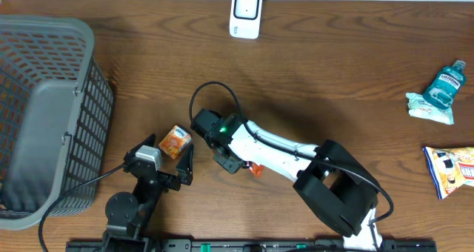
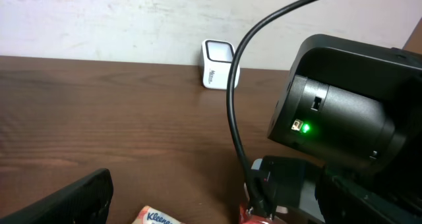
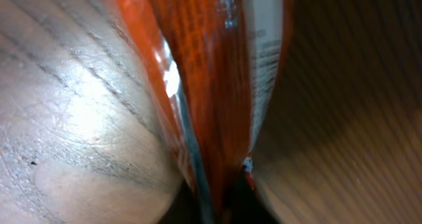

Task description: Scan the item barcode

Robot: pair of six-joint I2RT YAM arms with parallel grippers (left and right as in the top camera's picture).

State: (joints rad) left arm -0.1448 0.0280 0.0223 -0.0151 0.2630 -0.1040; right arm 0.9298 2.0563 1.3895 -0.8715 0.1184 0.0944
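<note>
brown wood table (image 1: pixel 148 74) fills the overhead view, with a grey basket (image 1: pixel 81 30) at its left edge and a white scanner (image 1: pixel 245 13) standing at the far edge, well apart from both arms. off to the right lie a mouthwash bottle (image 1: pixel 447 81) and a snack bag (image 1: pixel 452 170). near the middle, the left gripper (image 1: pixel 167 154) is spread wide, and a tissue pack (image 1: pixel 175 141) sits on the table below its raised fingers, none of which visibly touches it. just beside it, the right gripper (image 1: pixel 238 165) points down at the table, with an orange packet (image 1: pixel 255 170) showing at its tip. the right wrist view is filled by that packet, standing on edge against the wood, but the fingers are only a dark blur at the bottom edge there, so i cannot tell whether they grip it.
</note>
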